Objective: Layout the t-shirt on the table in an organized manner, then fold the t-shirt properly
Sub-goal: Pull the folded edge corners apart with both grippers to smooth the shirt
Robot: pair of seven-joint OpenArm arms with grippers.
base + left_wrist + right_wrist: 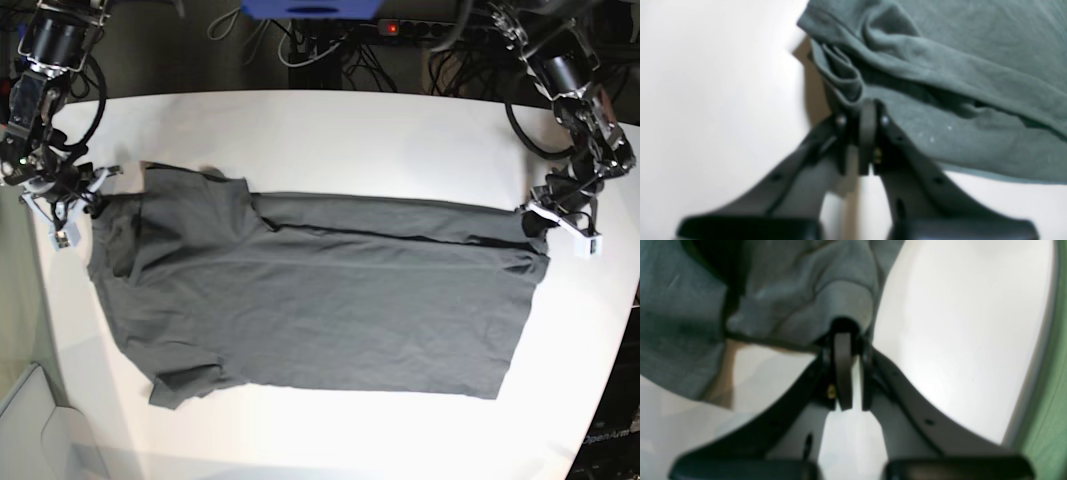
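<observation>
Black, blurred finger mounts fill the bottom of both wrist views. One left gripper has its jaws pressed together on a bunched hem fold of the t-shirt; one right gripper is likewise clamped on a rolled edge of the cloth. In the base view the single dark grey t-shirt lies spread and wrinkled across the middle of the glossy white table, its far edge folded over in a long strip. Cables and a power strip crowd the upper edge beyond the table.
</observation>
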